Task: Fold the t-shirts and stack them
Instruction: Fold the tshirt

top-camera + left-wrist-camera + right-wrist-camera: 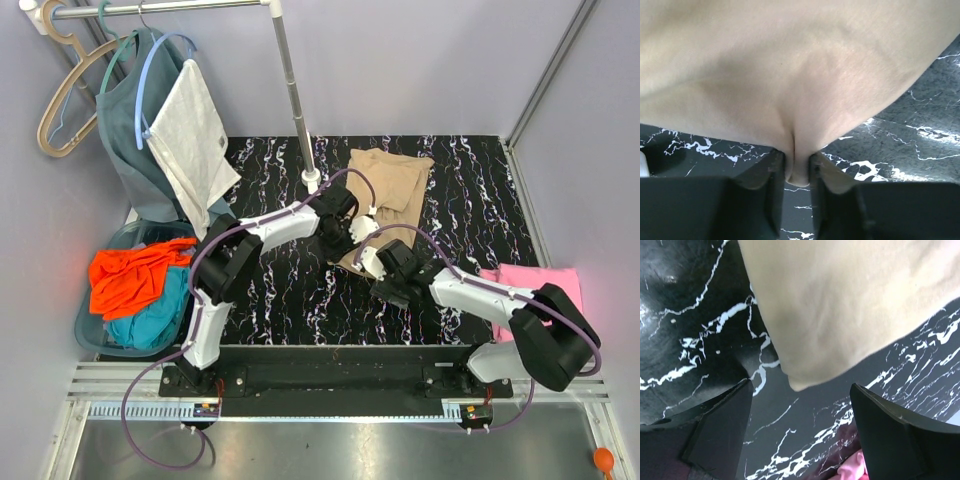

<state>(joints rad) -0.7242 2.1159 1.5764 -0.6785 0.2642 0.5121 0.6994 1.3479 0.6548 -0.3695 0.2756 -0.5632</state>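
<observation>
The tan t-shirt (388,185), at twelve o'clock on the table (270,290), is judged light and limp. Its edge is clamped in the left end effector (796,160); the right end effector (801,387) is spread over a graspable corner.

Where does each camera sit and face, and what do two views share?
Top external: above and behind, looking down on the table; left arm, right arm show.
Left wrist: on its arm, looking along the left claw pinching the tan t-shirt.
Right wrist: on its arm, looking down past the open right claw.
Shared: both wrists see that t-shirt.
</observation>
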